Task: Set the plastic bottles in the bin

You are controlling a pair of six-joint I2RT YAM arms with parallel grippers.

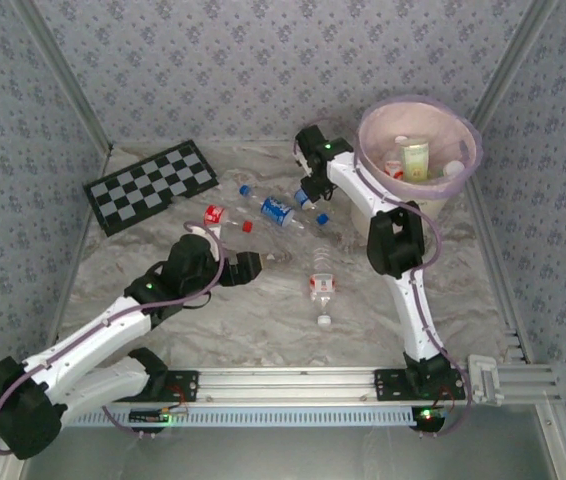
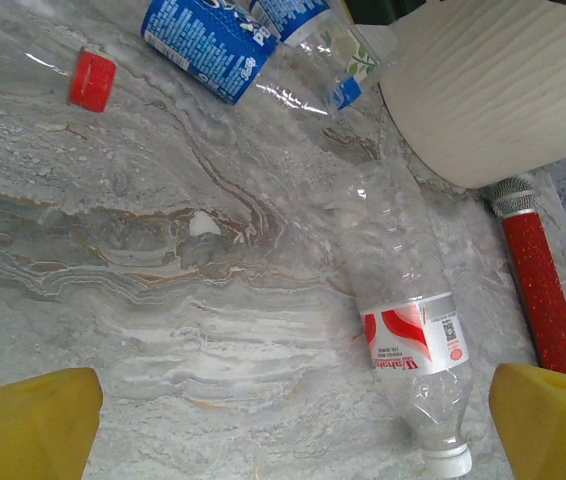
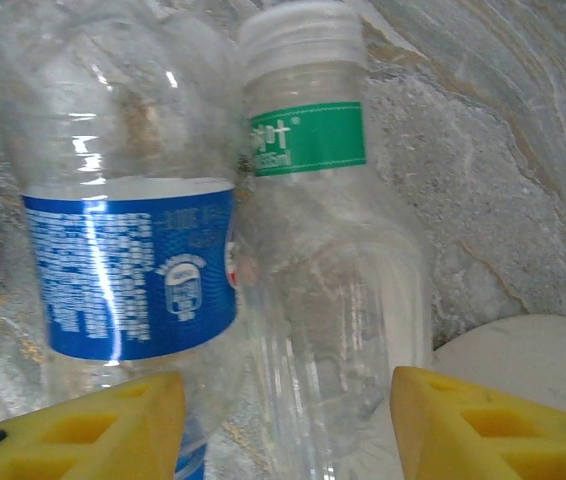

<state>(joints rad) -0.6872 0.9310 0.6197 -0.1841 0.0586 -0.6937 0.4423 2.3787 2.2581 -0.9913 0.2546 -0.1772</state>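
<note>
My right gripper (image 3: 288,420) is open, its yellow fingers (image 3: 83,430) straddling a clear green-labelled bottle (image 3: 328,280) that lies beside a blue-labelled bottle (image 3: 128,260). In the top view this gripper (image 1: 311,192) is low over the blue-labelled bottle (image 1: 276,211), left of the bin (image 1: 468,125), which holds a few bottles (image 1: 415,158). My left gripper (image 1: 253,266) is open over bare table, with nothing between its jaws. A red-and-white-labelled bottle (image 2: 408,330) lies just ahead of its right finger (image 2: 553,420). Another small red-labelled bottle (image 1: 213,214) lies further left.
A checkerboard mat (image 1: 153,185) lies at the back left. A red cap (image 2: 93,80) and a blue cap (image 1: 322,217) sit on bottles lying on the marble table (image 1: 263,320). A red glittery cylinder (image 2: 538,280) lies by the bin's white wall (image 2: 493,80).
</note>
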